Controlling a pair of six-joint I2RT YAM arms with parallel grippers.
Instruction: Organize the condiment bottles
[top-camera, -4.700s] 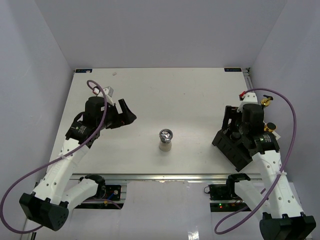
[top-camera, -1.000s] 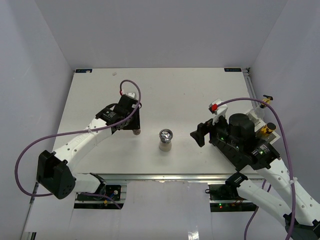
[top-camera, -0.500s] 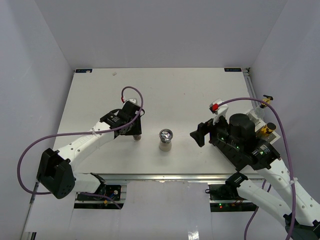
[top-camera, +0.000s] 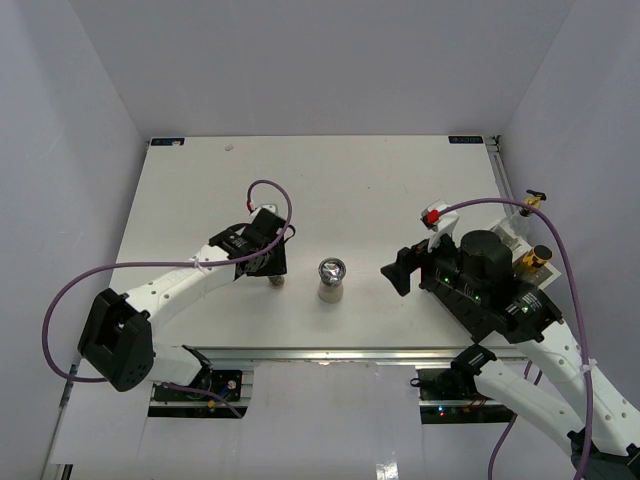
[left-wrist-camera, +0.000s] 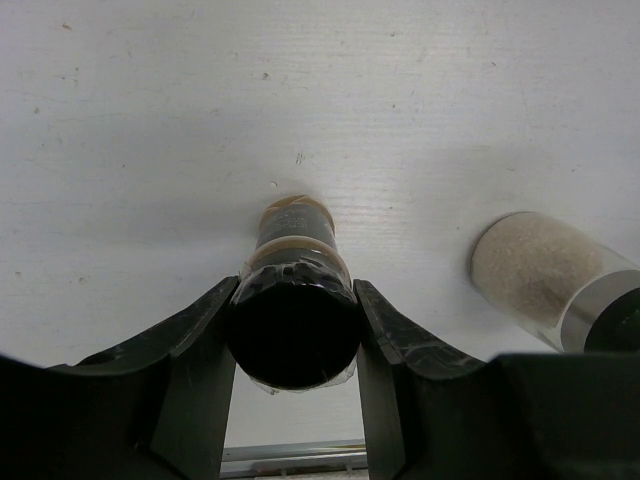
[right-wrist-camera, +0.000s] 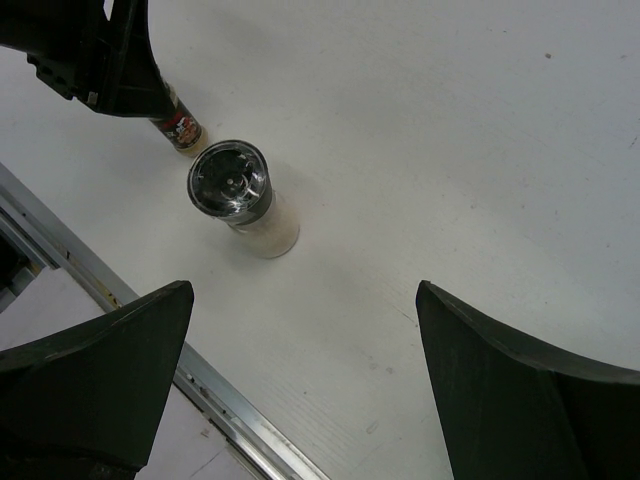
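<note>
Condiment bottles are only partly sorted, as far as we can judge. A gold-spouted bottle (top-camera: 533, 200) and a black-capped bottle (top-camera: 541, 258) stand at the far right beside the black rack (top-camera: 487, 322), which the right arm mostly hides, so we cannot tell which compartments are filled. Two bottles are out on the worktop (top-camera: 380, 180). One is a small dark black-capped jar (left-wrist-camera: 294, 300), upright and pinched at the cap between the jaws of the left gripper (top-camera: 274, 272). The other is the chrome-topped shaker (top-camera: 332, 278), standing free just beside it. We see no fifth bottle.

The right gripper (right-wrist-camera: 303, 300) hangs with its jaws spread wide and empty, aimed toward the shaker.

Both loose bottles stand near the worktop's near edge. Far more open room lies behind them. The shaker stands between the jar and the rack, so we judge the jar's path must go over or behind it.
</note>
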